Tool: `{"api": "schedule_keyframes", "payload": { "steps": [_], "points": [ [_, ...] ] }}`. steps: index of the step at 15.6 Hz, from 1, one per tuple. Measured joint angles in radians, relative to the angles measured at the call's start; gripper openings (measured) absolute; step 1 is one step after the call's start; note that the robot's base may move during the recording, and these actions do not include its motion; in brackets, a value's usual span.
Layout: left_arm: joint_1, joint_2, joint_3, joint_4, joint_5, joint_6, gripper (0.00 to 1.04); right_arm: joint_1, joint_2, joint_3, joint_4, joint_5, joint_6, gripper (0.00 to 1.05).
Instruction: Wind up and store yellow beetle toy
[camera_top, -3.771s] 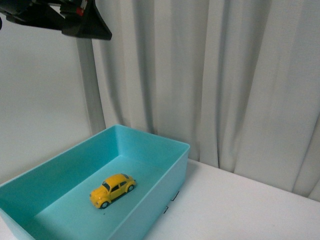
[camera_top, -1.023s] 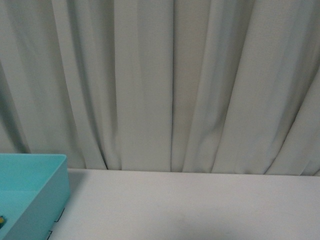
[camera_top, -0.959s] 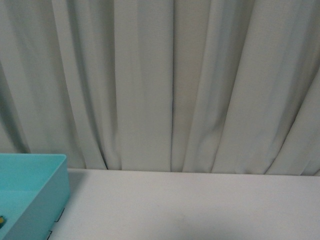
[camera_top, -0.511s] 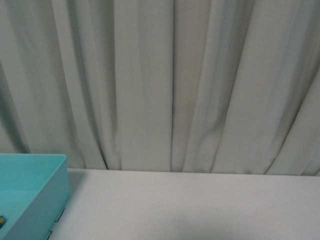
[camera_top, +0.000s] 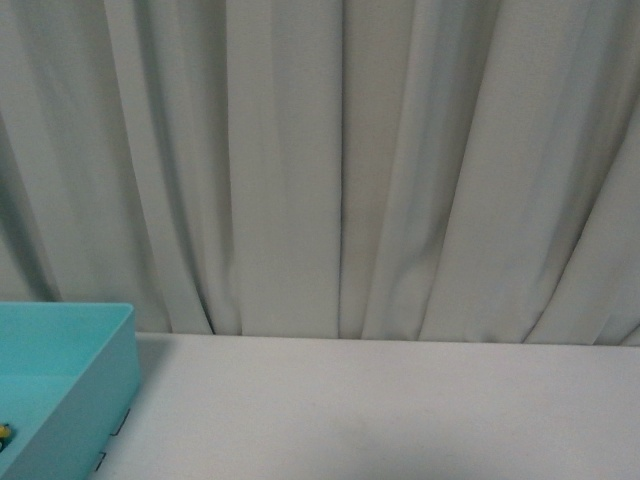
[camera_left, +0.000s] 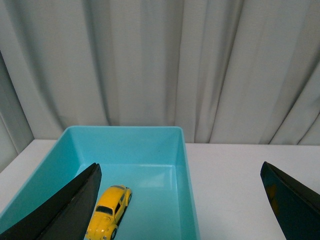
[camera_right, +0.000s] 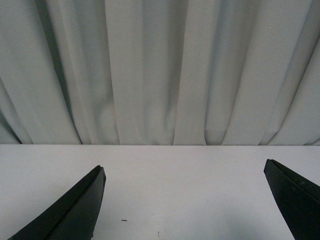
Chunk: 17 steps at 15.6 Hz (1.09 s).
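The yellow beetle toy (camera_left: 109, 211) lies on the floor of the teal bin (camera_left: 170, 131), so storing looks done already. In the left wrist view it sits just inside the left gripper (camera_left: 180, 210), close by 1 of its 2 fingers and below the fingertips, its long axis running roughly along the gripper's reach with a slight slant toward the bin's far wall. That gripper is spread wide and holds nothing. The right gripper (camera_right: 192, 205) is equally wide apart and empty, facing bare white table (camera_right: 190, 175) and curtain (camera_right: 150, 70); no toy lies ahead of it. The left arm is therefore the nearer. In the front view only a yellow speck at the bin's edge shows, probably the toy.
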Motion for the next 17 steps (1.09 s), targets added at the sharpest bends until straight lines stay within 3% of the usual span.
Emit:
{"api": "schedule_keyframes", "payload": {
  "steps": [17],
  "points": [
    [0.0, 0.0, 0.0, 0.0, 0.0, 0.0, 0.98, 0.0, 0.0, 0.0, 0.0, 0.0, 0.0, 0.98]
  ]
}}
